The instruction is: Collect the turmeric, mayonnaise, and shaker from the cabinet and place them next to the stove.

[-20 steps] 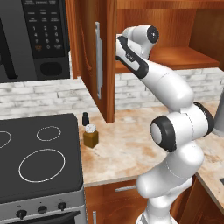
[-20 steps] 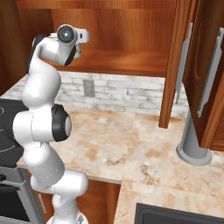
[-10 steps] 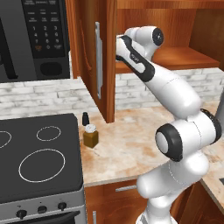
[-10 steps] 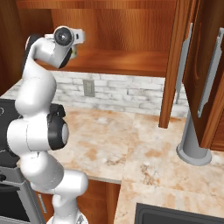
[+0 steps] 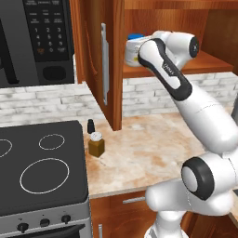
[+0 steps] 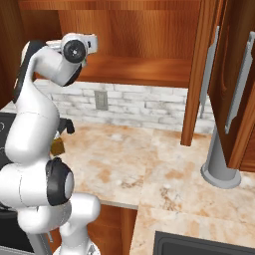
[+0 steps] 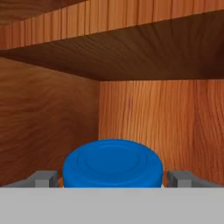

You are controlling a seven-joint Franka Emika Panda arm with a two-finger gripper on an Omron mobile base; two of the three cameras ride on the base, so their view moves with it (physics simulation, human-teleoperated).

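The gripper (image 7: 113,178) is held with its fingers closed on either side of the mayonnaise (image 7: 112,163) at bottom centre, deep in the cabinet (image 7: 48,127), with the jar already clamped and being carried out.

From here I can make out white digits in rows on the black microwave (image 5: 44,39) keypad, though they are too blurred to read one by one. I see nothing legible on the mayonnaise (image 5: 133,51).
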